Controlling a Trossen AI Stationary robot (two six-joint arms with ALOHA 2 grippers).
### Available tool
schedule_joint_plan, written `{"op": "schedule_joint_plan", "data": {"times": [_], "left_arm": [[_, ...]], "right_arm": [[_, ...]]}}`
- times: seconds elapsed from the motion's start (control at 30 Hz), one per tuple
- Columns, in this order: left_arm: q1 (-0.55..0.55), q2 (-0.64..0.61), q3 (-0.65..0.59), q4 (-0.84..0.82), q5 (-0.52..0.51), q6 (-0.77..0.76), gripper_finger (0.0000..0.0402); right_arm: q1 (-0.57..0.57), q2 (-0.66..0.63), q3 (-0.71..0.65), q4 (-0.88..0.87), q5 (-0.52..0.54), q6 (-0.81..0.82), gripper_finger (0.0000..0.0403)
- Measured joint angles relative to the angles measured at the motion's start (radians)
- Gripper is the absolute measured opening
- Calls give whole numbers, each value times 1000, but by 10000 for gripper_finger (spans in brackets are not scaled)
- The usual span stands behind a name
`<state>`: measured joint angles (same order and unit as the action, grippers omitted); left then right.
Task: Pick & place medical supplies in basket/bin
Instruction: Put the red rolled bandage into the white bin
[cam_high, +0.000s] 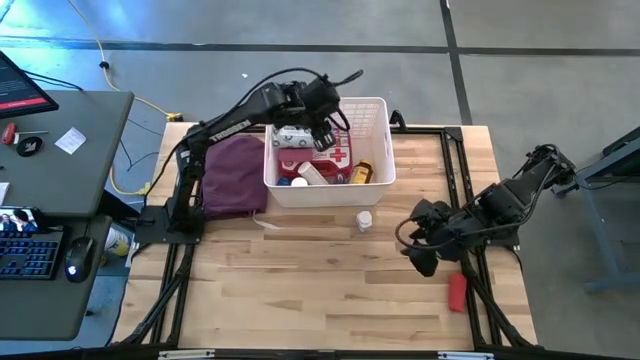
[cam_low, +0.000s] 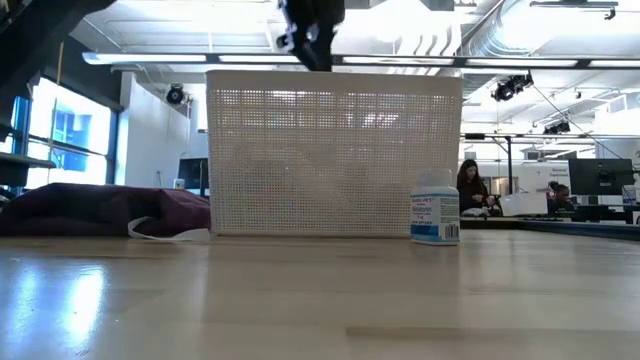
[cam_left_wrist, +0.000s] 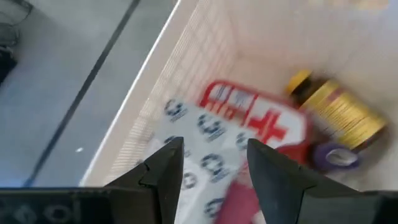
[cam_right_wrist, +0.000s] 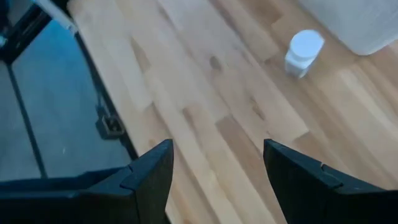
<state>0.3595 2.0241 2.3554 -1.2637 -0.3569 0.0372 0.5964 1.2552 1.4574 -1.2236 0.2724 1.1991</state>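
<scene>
Small white bottle (cam_high: 365, 220) stands beside the basket (cam_high: 380, 112): light, rigid, slick, best gripped across its body; left hand (cam_left_wrist: 208, 165) over the basket and right hand (cam_right_wrist: 214, 165) both gape empty.

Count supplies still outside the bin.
2: a white bottle on the table just in front of the bin, and a red roll near the right claw. Others may be hidden.

Red cross sign on red first-aid case (cam_left_wrist: 261, 121) in the bin (cam_high: 375, 120), left wrist view; red lettering on its white panel too blurred to read. Wipes packet (cam_left_wrist: 202, 146) carries repeated blue round logos, text unreadable. Small white bottle (cam_low: 435, 208) on worktop has a blue-and-white label, print too small to read. Amber jar (cam_left_wrist: 339, 112) has a yellow label, illegible.
</scene>
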Motion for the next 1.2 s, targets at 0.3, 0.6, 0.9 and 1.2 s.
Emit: {"op": "schedule_joint_plan", "data": {"times": [0.3,0.6,0.9,1.2], "left_arm": [[-193,-45,-4,18,39,-216,209],[-423,-72,0,-3,236,-535,209],[-714,-81,0,17,170,-893,209],[-863,-75,0,63,-90,-1037,209]], "right_arm": [[104,14,0,-90,146,18,238],[111,112,0,-104,-122,-341,238],[193,234,0,-183,-289,-841,238],[210,228,-200,-65,-577,-938,238]]}}
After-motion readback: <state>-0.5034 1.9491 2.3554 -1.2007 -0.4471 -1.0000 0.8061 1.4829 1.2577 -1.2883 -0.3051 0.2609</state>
